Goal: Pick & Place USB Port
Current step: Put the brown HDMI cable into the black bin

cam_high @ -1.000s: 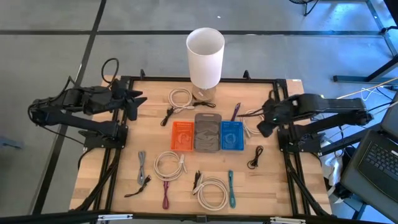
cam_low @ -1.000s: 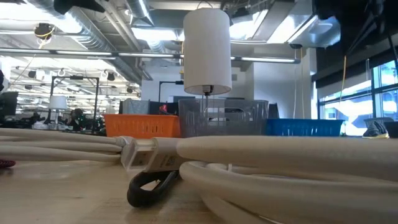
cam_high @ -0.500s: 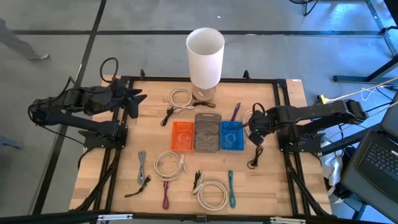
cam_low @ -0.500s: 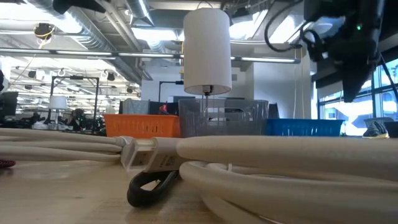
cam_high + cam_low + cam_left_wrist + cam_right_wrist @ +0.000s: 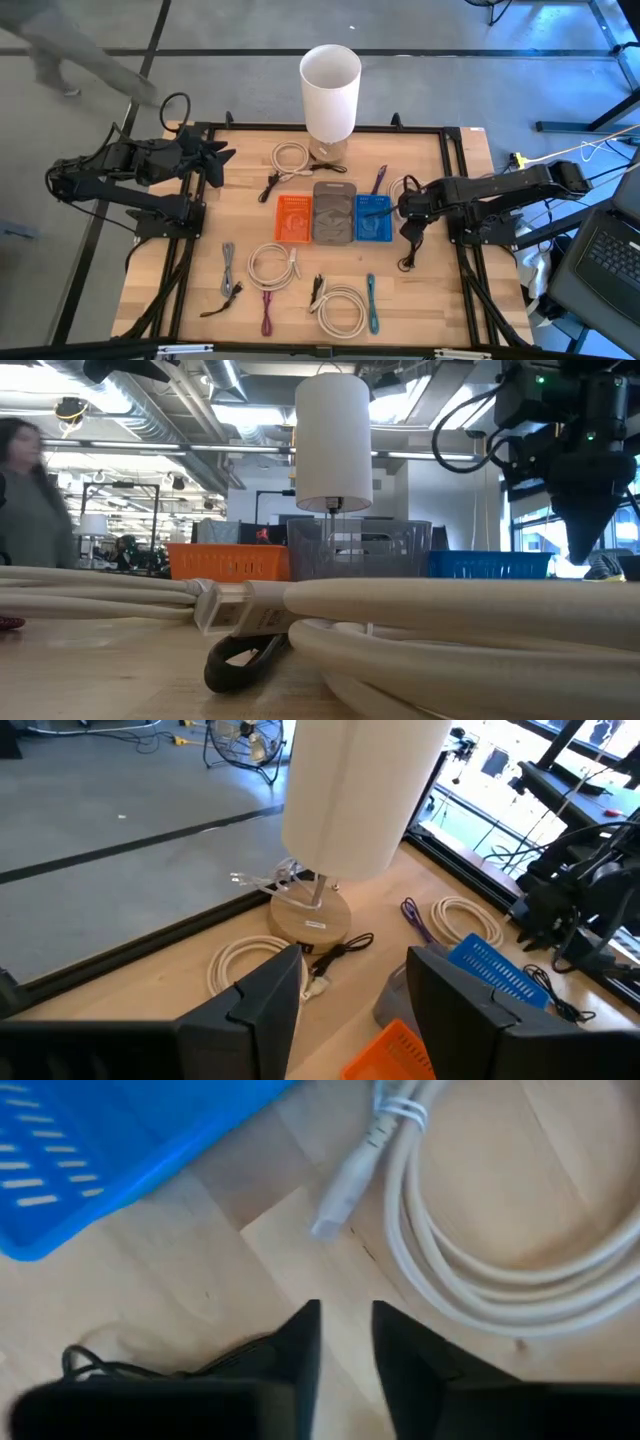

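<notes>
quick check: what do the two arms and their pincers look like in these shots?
Both arms are matte black, jointed, with black cables looped along them. The left pincer has two broad, flat dark fingers. The right pincer has the same blocky dark fingers; a green indicator light glows on the right arm.

Blue slotted basket (image 5: pixel 110 1155) at upper left, coiled white cable (image 5: pixel 500 1250) at right with its plug (image 5: pixel 345 1200) resting on the wooden table (image 5: pixel 200 1280), black cable (image 5: pixel 150 1365) at lower left, right gripper (image 5: pixel 345 1342) fingers narrowly parted at bottom centre

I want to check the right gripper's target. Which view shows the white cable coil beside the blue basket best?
The right wrist view: the white cable coil and its plug show up close beside the basket. The high view shows it mostly hidden under the right gripper. The left wrist view shows it far off.
</notes>
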Available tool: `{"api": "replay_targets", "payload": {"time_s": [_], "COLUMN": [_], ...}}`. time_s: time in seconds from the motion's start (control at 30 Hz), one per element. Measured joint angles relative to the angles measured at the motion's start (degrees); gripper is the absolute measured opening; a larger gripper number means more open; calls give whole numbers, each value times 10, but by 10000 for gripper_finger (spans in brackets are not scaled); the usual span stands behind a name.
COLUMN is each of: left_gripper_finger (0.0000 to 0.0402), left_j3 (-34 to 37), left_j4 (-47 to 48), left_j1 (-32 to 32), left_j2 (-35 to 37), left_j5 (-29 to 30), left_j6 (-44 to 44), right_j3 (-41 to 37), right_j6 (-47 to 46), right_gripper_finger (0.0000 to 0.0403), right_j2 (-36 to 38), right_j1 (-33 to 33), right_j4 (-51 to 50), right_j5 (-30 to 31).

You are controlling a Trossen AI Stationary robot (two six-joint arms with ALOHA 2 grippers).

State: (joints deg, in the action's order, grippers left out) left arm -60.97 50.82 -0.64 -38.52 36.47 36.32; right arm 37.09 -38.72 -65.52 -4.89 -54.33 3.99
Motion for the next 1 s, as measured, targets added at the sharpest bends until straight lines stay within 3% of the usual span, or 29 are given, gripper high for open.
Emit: {"api": "replay_targets", "payload": {"time_s": [0.17,0.3,0.6,1.0], "left_gripper_finger": [175,175,175,175], "left_j3": [0,0,0,0], "left_j4": [0,0,0,0], "left_j1": [0,0,0,0], "left_j2": [0,0,0,0], "left_j5": [3,9,14,5], "left_j6": [0,0,0,5], "right_j3": [2,2,1,1], "right_j6": [76,109,122,125], "right_gripper_finger": [168,188,169,159], "right_j2": [0,-8,-57,-177], "right_j1": [0,9,57,87], "right_j4": [10,8,26,79], "right_j5": [10,41,41,35]}}
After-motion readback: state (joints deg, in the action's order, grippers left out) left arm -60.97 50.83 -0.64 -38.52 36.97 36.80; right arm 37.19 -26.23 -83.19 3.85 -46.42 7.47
